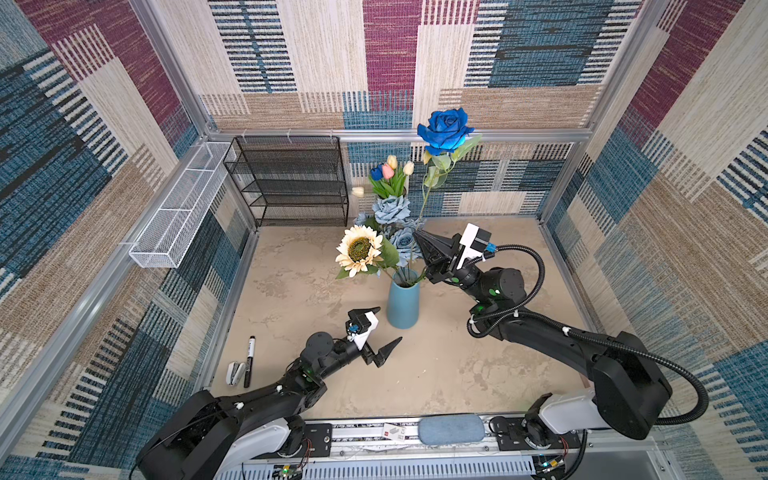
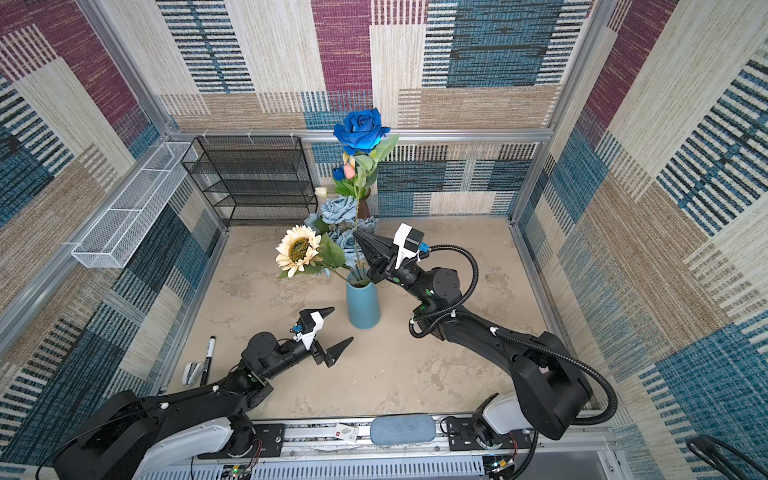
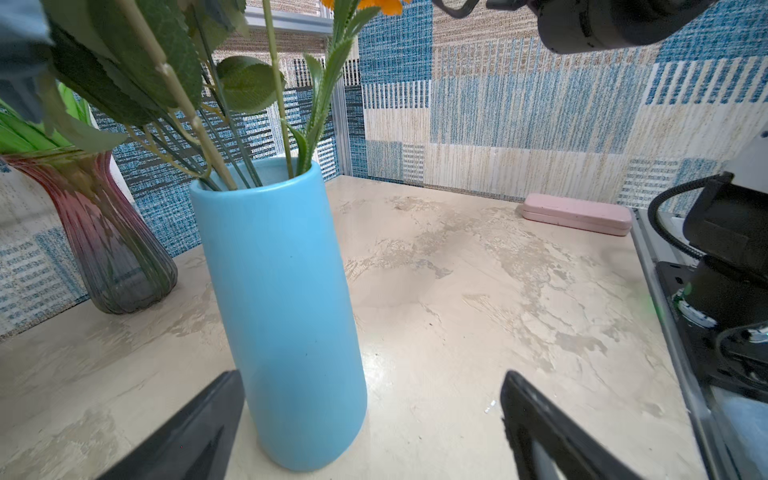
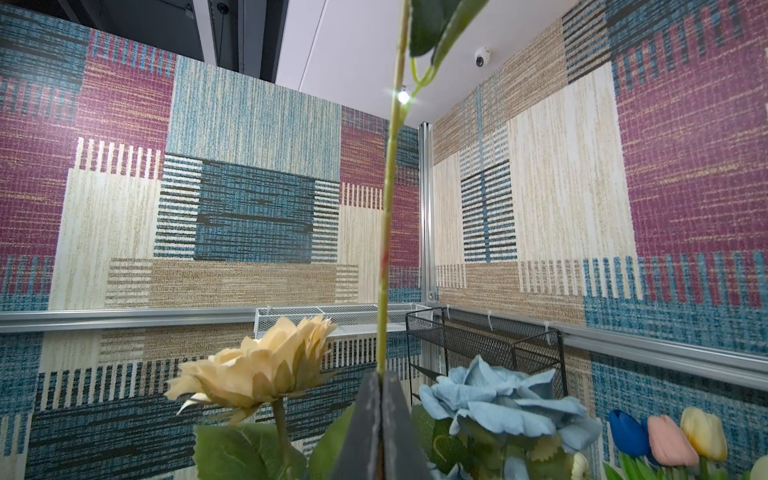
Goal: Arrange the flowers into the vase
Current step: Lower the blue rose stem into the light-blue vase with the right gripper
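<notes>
**Clerk:** Where are the flowers standing?

**Inspector:** Most are standing in the blue vase (image 1: 403, 305), near the middle of the table (image 1: 498, 365). The cream sunflower (image 1: 358, 249) is leaning out to the left of the mouth. The dusty-blue roses (image 1: 390, 210) are rising behind it. In the left wrist view an orange bloom (image 3: 368, 3) is showing at the frame edge, its stem going into the same vase.

**Clerk:** And the deep-blue rose (image 1: 445, 131)?

**Inspector:** It is towering over the rest, its stem running down to the vase mouth. The right gripper (image 1: 420, 236) is pinching that stem above the mouth, jaws pressed together on it.

**Clerk:** The tulips (image 1: 390, 170)?

**Inspector:** They are sitting in a separate red-and-grey glass vase (image 3: 112, 249), behind the blue one, by the back wall.

**Clerk:** The other arm?

**Inspector:** The left gripper (image 1: 390, 324) is hovering well above the table, in front of the blue vase, jaws spread wide and holding nothing. Whether a finger is touching the vase, I cannot tell.

**Clerk:** Anything else?

**Inspector:** A black mesh shelf (image 1: 291, 183) is standing and a white wire basket (image 1: 178, 212) is hanging at the back left. A marker (image 1: 250, 359) is lying at the table's left edge.
</notes>
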